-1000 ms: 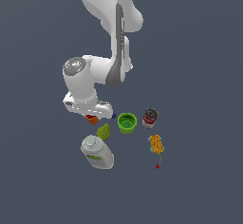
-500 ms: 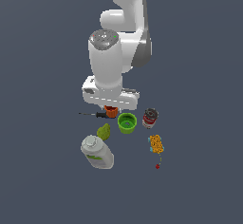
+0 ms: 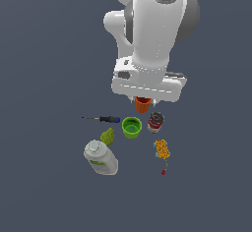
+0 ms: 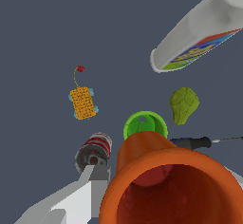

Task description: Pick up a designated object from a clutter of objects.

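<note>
Taken from the exterior view's left, a slim blue-handled screwdriver with a thin metal shaft (image 3: 104, 119) lies flat on the dark grey tabletop (image 3: 44, 78). Below it in that view stands a big white plastic bottle with a green label (image 3: 100, 158), and just beside the bottle's upper edge rests a small green pear (image 3: 108, 136); whether the two touch cannot be told. Next comes a bright green plastic cup (image 3: 132, 127), upright with its mouth open upward, apart from the pear. Above it in the picture, the small orange-red tapered plastic cup (image 3: 143, 104) hangs under the white hand (image 3: 143, 100), which grasps it; only the lower part of the cup shows beneath the hand's body, and it appears to be clear of the tabletop. In the wrist view the same cup fills the foreground, its wide mouth facing the camera, with one grey finger (image 4: 78, 199) against its side. Further right lies a red-labelled metal can (image 3: 155, 122), near the green cup. Below it sits an orange patterned item with a thin cord ending in a small red bead (image 3: 163, 150)
</note>
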### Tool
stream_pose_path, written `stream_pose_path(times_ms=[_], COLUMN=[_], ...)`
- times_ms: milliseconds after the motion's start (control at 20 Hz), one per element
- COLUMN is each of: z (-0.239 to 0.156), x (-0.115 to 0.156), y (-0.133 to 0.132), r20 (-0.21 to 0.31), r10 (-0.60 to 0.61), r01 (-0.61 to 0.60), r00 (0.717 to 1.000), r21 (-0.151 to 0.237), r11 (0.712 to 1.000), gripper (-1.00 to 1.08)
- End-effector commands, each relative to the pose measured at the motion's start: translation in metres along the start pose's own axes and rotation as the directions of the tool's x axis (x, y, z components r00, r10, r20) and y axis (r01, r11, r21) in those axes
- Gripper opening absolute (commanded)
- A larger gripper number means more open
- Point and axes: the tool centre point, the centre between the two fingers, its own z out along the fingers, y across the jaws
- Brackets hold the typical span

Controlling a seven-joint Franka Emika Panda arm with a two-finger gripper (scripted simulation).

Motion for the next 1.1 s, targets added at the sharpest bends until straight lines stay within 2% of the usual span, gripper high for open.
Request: stream_pose_path(times_ms=[0,500,800,1050], z=[-0.022,-0.094,-0.124,-0.140], x=[-0.001,-0.002,0.000,0.001], y=[-0.025,-0.110,-0.146,-0.165], r20=[0.000,0.001,0.001,0.001], r10=[0.001,0.000,0.000,0.000], r01=[-0.001,0.000,0.000,0.000], r00=[1.000,1.000,1.000,1.000], r21=[0.000,0.002,0.004,0.004], r11=[1.000,1.000,1.000,1.000], gripper=[-1.00,-1.00,-1.00,-1.00])
